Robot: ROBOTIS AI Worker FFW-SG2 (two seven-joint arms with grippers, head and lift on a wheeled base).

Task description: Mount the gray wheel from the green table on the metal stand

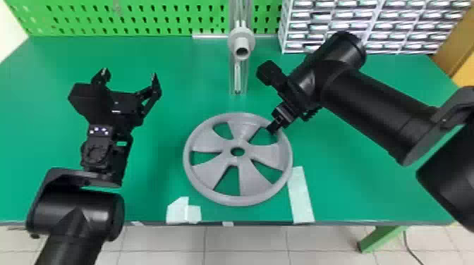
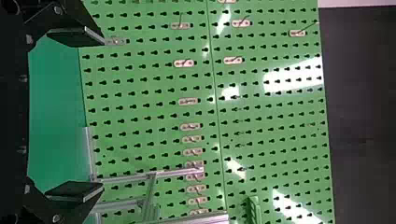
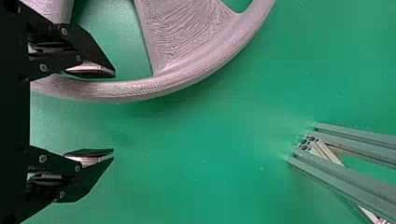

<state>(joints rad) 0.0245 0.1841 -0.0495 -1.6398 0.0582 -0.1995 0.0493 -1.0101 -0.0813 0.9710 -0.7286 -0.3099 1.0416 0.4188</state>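
Observation:
The gray wheel [image 1: 253, 176] lies flat on the green table [image 1: 155, 197], and its rim [image 3: 205, 70] passes close to the right gripper [image 3: 113, 113]. In the head view the right gripper [image 1: 272, 128] is over the wheel's far right rim, fingers apart; the wrist view has one finger over a spoke opening and the other outside the rim, not clamped. Left of the wheel, the left gripper [image 1: 129, 74] is held above the table, open, and nothing is between its fingers in its own view [image 2: 103, 115]. Behind the wheel rises the metal stand [image 1: 237, 82] with a gray hub [image 1: 242, 41].
White drawer units [image 1: 374, 26] stand at the back right, beside a green pegboard [image 1: 141, 17]. Pale tape pieces [image 1: 301, 195] stick to the table near its front edge. Metal profiles [image 3: 355, 144] of the stand show in the right wrist view.

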